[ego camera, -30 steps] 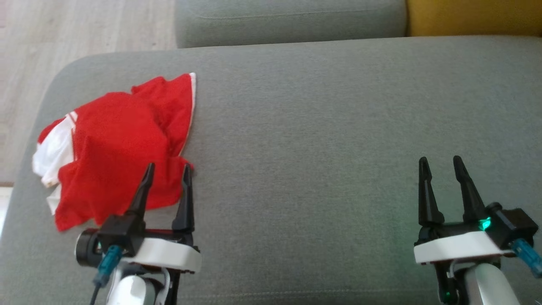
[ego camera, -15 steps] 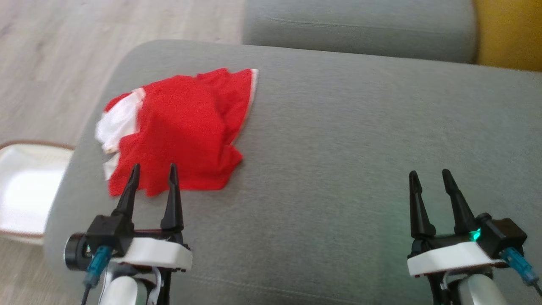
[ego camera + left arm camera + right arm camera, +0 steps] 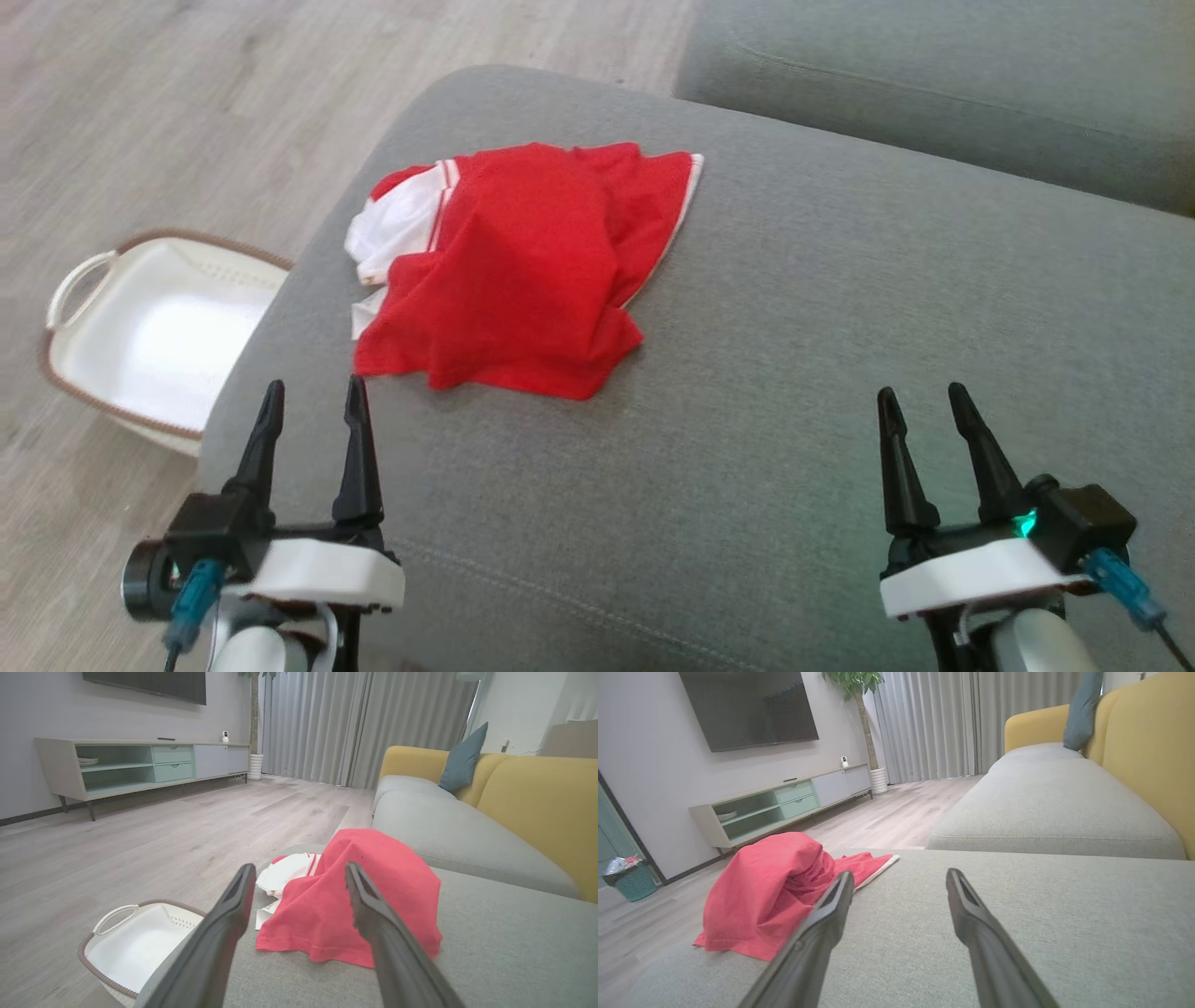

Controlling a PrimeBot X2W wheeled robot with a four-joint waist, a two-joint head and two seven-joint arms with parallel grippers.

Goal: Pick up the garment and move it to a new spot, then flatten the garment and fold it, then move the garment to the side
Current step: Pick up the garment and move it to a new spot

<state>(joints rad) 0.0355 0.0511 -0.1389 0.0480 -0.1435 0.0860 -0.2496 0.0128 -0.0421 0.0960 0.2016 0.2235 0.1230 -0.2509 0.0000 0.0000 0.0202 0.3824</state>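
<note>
A crumpled red garment (image 3: pixel 523 271) with white parts and white trim lies heaped on the grey sofa seat (image 3: pixel 840 327), near the seat's left end. My left gripper (image 3: pixel 313 397) stands open just short of the garment's near edge, empty. Through the left wrist view the garment (image 3: pixel 355 891) rises between and beyond the fingers. My right gripper (image 3: pixel 920 401) is open and empty over bare cushion far to the right. In the right wrist view the garment (image 3: pixel 770 886) sits off to the left of the fingers.
A white laundry basket (image 3: pixel 159 336) with a brown rim stands on the wooden floor left of the sofa, also low in the left wrist view as the basket (image 3: pixel 135 947). A second grey cushion (image 3: pixel 934 84) lies beyond. A low TV cabinet (image 3: pixel 140 765) lines the far wall.
The head camera has turned left, bringing the basket and floor into view. The garment lies as before. The left gripper, earlier overlapping the garment, now sits just short of its near edge.
</note>
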